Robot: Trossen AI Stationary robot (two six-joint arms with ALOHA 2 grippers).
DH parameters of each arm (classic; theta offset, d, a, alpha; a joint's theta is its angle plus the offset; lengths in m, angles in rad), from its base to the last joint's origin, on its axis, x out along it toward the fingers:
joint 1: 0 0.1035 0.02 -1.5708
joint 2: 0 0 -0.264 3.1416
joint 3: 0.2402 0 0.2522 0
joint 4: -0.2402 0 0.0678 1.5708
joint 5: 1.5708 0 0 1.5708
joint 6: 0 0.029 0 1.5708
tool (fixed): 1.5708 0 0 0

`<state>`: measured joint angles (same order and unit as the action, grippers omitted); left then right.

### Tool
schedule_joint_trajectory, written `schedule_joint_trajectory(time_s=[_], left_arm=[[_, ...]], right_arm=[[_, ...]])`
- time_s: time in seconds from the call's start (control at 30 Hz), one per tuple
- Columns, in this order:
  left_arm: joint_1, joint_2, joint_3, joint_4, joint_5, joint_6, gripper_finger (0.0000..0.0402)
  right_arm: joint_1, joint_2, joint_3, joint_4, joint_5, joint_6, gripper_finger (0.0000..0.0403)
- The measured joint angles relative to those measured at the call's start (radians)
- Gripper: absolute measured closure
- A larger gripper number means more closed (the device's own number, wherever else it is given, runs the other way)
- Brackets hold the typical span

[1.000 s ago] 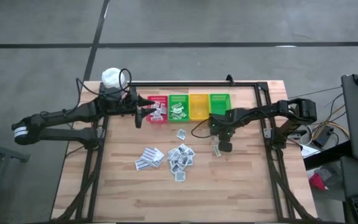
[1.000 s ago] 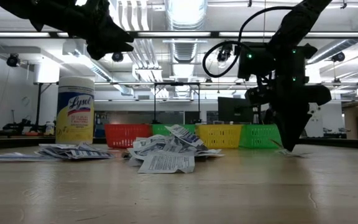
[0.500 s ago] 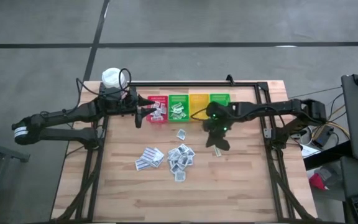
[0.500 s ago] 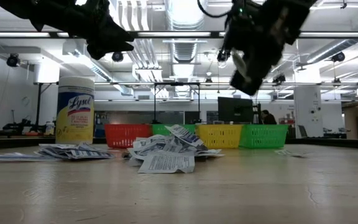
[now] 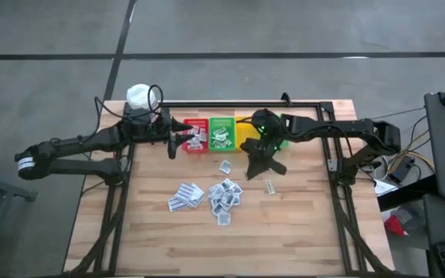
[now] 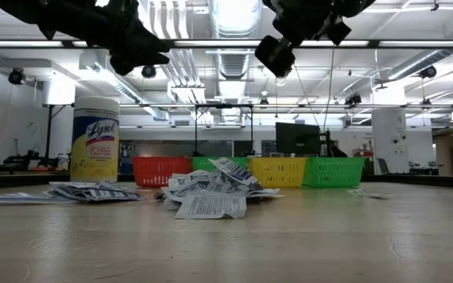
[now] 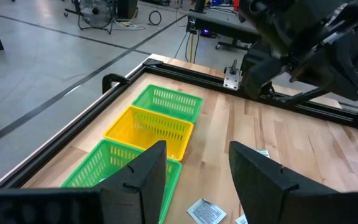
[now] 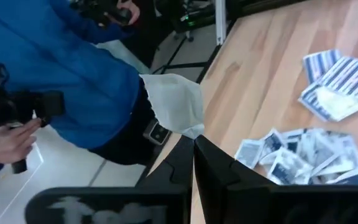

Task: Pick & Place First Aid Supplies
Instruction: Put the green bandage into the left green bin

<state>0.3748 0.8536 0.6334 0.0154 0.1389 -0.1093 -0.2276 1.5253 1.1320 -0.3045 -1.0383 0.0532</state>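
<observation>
R end effector [image 8: 192,149] pinches 1 white sachet [image 8: 176,104] above table [image 5: 300,224].

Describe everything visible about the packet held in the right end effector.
The packet is a small, flat, plain white sachet, papery in look, with a jagged upper edge; no print shows on the side facing the wrist camera. One lower corner is pinched between the shut fingers of the right end effector, and the rest sticks up free, touching nothing else. It hangs above the wooden table, away from the loose packets lying there.
</observation>
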Motion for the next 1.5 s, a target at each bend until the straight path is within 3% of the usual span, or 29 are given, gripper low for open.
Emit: schedule_joint_trajectory(time_s=[0.07,0.3,0.43,0.77,1.23,1.5], left_arm=[[0.000,0.000,0.000,0.000,0.000,0.000,0.0227],[0.000,-0.001,0.000,0.000,0.000,0.000,0.0227],[0.000,-0.006,0.000,-0.001,-0.001,0.004,0.0227],[0.000,-0.061,0.000,-0.007,-0.001,0.034,0.0227],[0.000,-0.156,0.000,-0.085,-0.002,0.047,0.0227],[0.000,-0.201,0.000,-0.114,-0.013,0.053,0.0227]], right_arm=[[0.000,0.009,0.020,-0.002,0.084,0.011,0.0394],[-0.008,0.052,0.104,-0.028,0.673,0.017,0.0394],[-0.027,0.102,0.190,-0.117,0.843,-0.058,0.0394],[-0.090,0.347,0.423,-0.283,0.908,-0.145,0.0394],[-0.119,0.656,0.698,-0.567,0.912,-0.218,0.0394],[-0.120,0.788,0.879,-0.705,1.005,-0.249,0.0394]])
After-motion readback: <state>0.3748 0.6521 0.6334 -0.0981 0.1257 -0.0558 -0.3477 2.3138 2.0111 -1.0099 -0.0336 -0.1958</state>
